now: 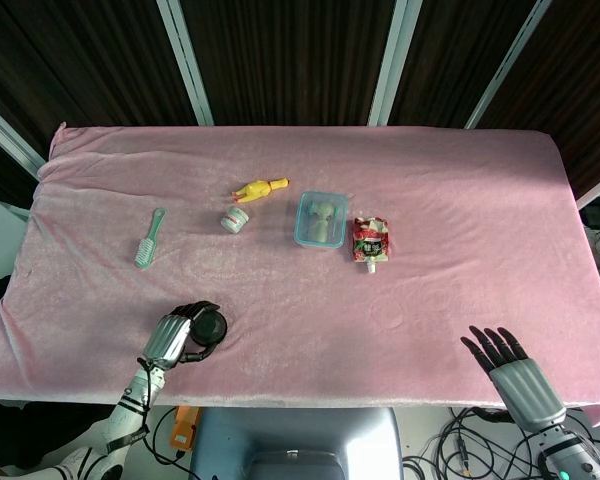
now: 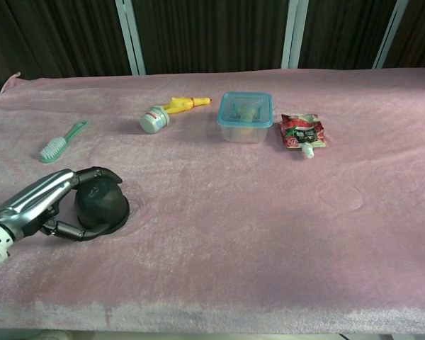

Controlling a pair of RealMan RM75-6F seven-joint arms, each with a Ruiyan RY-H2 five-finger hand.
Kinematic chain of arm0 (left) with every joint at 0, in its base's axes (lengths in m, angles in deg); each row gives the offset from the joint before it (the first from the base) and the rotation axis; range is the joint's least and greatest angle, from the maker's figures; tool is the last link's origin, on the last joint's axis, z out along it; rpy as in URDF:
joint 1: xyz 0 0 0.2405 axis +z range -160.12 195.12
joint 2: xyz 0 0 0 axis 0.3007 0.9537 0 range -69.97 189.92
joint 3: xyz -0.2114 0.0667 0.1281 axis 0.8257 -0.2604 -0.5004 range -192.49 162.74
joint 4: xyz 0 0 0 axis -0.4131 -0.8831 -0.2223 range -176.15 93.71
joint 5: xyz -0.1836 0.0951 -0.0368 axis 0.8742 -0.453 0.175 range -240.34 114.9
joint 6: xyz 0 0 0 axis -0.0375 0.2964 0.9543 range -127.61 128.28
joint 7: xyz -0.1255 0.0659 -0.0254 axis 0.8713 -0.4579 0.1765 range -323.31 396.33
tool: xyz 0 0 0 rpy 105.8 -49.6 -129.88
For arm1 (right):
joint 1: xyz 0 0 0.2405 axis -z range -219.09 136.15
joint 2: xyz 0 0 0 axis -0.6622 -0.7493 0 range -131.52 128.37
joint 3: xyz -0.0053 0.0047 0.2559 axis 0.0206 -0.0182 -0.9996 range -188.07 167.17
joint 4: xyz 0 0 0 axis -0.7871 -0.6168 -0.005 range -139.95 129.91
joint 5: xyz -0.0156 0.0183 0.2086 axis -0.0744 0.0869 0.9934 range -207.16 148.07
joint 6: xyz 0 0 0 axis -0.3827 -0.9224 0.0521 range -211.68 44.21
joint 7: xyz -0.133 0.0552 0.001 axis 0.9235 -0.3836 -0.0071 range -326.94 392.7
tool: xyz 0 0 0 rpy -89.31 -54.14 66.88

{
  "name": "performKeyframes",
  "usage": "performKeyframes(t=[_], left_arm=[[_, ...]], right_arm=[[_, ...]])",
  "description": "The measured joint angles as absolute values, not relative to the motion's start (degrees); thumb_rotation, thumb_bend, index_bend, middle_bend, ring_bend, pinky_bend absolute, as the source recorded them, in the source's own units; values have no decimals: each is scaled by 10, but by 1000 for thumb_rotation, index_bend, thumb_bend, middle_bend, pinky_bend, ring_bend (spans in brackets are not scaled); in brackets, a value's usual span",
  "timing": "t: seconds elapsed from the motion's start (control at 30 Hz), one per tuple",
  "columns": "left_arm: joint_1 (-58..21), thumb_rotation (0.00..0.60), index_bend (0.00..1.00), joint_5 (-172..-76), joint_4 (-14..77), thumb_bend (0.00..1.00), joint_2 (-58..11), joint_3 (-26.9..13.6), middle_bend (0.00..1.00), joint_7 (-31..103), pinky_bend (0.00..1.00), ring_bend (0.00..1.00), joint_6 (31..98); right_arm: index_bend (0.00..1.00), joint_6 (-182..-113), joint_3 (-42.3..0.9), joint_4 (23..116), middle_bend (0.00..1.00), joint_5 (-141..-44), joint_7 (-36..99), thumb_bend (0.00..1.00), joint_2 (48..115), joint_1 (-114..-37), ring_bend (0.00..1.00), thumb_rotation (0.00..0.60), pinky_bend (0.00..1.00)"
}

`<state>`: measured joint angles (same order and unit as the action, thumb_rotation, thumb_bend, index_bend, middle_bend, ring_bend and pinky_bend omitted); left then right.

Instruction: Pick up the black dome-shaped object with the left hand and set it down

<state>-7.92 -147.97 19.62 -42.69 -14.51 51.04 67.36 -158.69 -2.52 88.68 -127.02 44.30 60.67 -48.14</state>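
A table draped in a pink plush cloth stands before a wall of dark vertically ribbed panels divided by pale metal strips, under even light.

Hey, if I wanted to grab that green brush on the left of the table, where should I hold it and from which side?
Take the green brush by its thin handle, the far end, coming down from above. It lies flat on the pink cloth with the bristle head nearer the robot, so only a top pinch across the narrow handle fits. The left hand is nearest, but it holds the black dome.
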Motion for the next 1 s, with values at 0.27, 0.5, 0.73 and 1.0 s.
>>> performKeyframes(t=[0.27, 0.5, 0.73, 1.0], left_arm=[[-84, 600, 118, -1480, 216, 339, -405, -151, 0, 493, 199, 0, 652], [-86, 600, 65, -1488, 229, 334, -390, -150, 0, 462, 169, 0, 661], [-88, 600, 65, -1493, 243, 329, -373, -148, 0, 437, 156, 0, 666], [-88, 600, 70, -1494, 257, 329, -363, -146, 0, 422, 152, 0, 671]], right_arm=[[0, -1585, -25, 887, 0, -1269, 444, 0, 607, -482, 0, 600, 84], [0, -1583, -25, 888, 0, -1268, 445, 0, 606, -483, 0, 600, 84], [0, -1585, -25, 888, 0, -1269, 443, 0, 606, -483, 0, 600, 84], [0, -1585, -25, 888, 0, -1270, 443, 0, 605, -482, 0, 600, 84]])
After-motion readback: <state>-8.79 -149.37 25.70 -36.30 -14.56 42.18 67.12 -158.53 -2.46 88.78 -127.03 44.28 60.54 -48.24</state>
